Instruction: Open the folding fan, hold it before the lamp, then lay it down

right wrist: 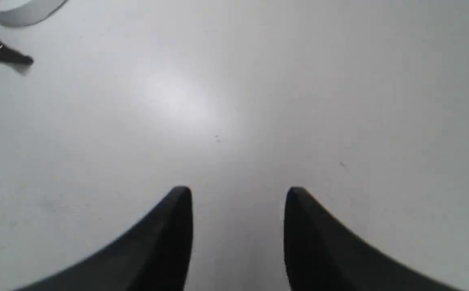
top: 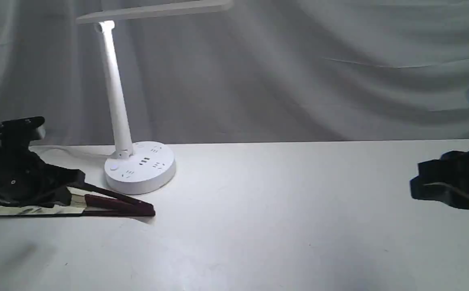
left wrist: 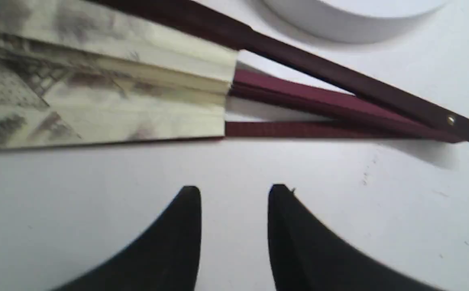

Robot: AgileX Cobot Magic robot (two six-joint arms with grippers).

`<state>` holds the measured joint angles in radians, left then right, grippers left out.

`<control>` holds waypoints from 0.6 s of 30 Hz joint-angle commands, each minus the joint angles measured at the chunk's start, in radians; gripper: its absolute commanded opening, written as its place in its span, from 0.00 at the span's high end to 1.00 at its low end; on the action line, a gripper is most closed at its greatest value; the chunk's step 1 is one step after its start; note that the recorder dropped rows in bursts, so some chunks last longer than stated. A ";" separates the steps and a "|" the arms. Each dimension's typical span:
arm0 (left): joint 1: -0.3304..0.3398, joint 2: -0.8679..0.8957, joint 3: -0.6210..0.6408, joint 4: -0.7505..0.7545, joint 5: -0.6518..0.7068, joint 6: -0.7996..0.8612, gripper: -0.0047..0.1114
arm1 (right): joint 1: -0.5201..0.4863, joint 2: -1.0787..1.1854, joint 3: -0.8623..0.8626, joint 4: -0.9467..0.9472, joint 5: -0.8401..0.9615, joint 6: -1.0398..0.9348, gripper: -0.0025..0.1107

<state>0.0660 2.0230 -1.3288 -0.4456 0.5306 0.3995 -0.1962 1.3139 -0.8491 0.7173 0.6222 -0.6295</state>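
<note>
The folding fan (top: 97, 204) lies on the table at the left, only slightly spread, its maroon ribs meeting at the pivot end toward the lamp base. In the left wrist view its cream painted paper (left wrist: 97, 97) and dark guards show close up. My left gripper (left wrist: 234, 194) hovers just beside the fan, open, with nothing between its fingers; in the exterior view the left arm (top: 16, 173) covers part of the fan. The white lamp (top: 115, 101) stands lit behind the fan. My right gripper (right wrist: 238, 194) is open over bare table at the far right (top: 448, 186).
A white table (top: 278, 222) carries everything, with a grey draped cloth (top: 299, 72) behind it. The lamp's round base (top: 140, 166) with sockets sits just behind the fan's pivot end. The lamp's cord runs off to the left behind the left arm.
</note>
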 commanded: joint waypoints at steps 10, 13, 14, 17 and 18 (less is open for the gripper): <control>0.000 -0.011 0.002 -0.045 0.181 -0.025 0.71 | 0.274 0.360 -0.301 0.057 0.024 -0.103 0.65; 0.000 -0.011 0.002 -0.045 0.198 -0.025 0.71 | 0.317 0.436 -0.361 0.057 0.014 -0.103 0.65; 0.000 -0.011 0.002 -0.045 0.205 -0.026 0.71 | 0.327 0.461 -0.383 0.055 0.029 -0.103 0.65; -0.007 -0.011 0.002 -0.045 0.198 -0.044 0.71 | 0.348 0.538 -0.466 0.044 0.130 -0.096 0.65; -0.018 -0.011 0.002 -0.039 0.180 -0.046 0.71 | 0.348 0.556 -0.488 0.047 0.163 -0.097 0.65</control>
<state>0.0617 2.0230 -1.3288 -0.4855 0.7253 0.3688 0.1441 1.8485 -1.2978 0.7712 0.7345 -0.7240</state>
